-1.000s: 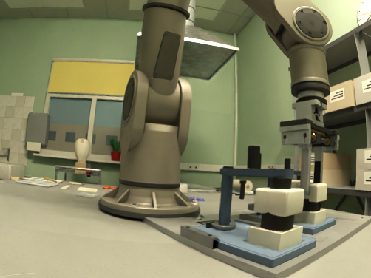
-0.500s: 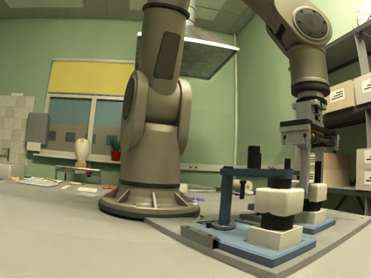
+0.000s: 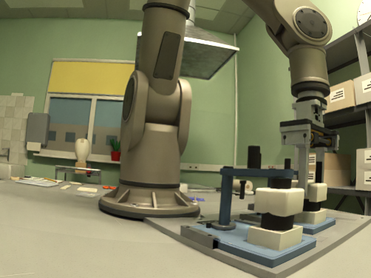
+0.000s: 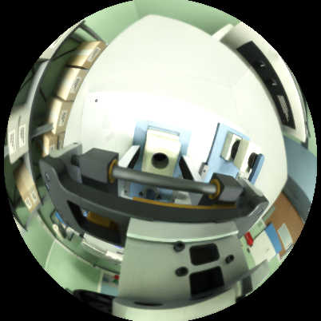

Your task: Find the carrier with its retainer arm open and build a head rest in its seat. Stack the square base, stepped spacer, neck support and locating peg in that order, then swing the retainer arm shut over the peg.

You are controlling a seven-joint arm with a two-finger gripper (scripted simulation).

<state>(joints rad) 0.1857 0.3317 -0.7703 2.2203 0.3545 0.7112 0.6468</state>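
Observation:
The cream neck support (image 3: 317,192) (image 4: 161,152) sits on a black stepped spacer and a cream square base in the far blue carrier (image 3: 315,221); its top hole is empty. My gripper (image 3: 310,176) is open around the neck support and holds nothing. The near carrier (image 3: 258,242) holds a similar stack of cream base, black spacer and cream neck support (image 3: 279,200), with its blue retainer arm (image 3: 255,172) swung over the stack on a blue post. A black peg (image 3: 254,156) stands upright behind the carriers.
Cardboard boxes (image 3: 341,95) fill the shelving right of the carriers, close to my arm. My large base (image 3: 151,177) stands on the table left of the grey plate. Small items lie on the far left of the table.

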